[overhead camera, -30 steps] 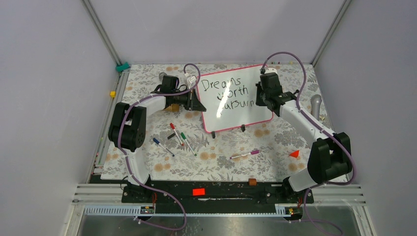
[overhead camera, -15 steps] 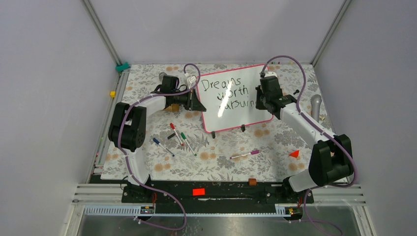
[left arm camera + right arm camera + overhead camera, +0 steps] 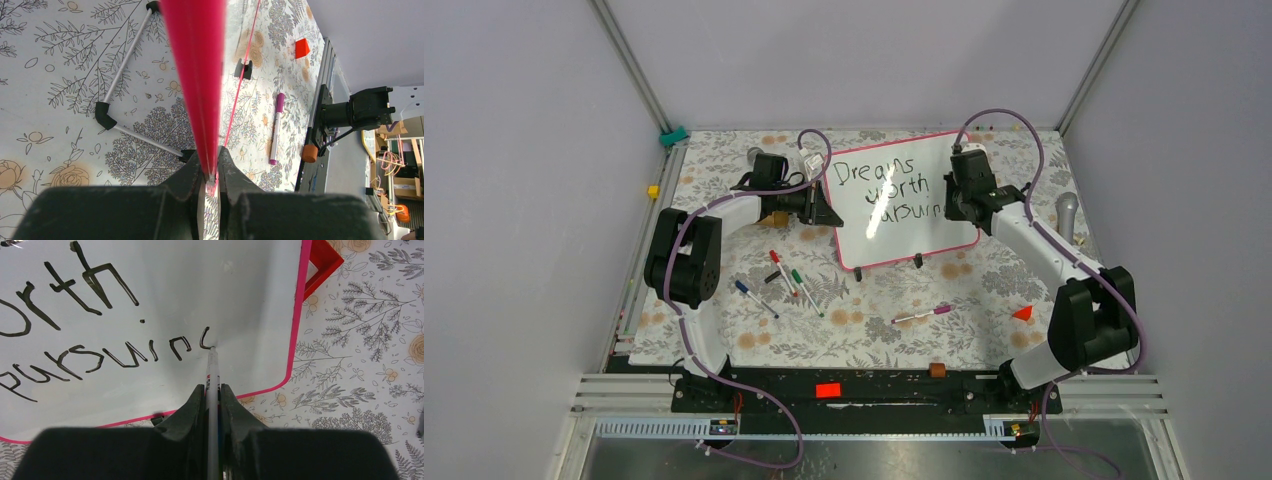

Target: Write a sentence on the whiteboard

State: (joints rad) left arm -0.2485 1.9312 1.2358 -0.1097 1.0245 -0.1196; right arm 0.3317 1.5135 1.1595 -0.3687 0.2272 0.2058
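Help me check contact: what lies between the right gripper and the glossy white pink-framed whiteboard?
A thin white marker, clamped in the right gripper, its tip touching the whiteboard; the right wrist view shows it.

Marker [image 3: 213, 372] rear hidden between jaws

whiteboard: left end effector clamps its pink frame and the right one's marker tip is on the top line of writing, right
Not the top line: the right wrist view shows the marker tip on the sentence's bottom line, after "pursuin". The left end effector does clamp the whiteboard's pink frame; the right end effector holds the marker.
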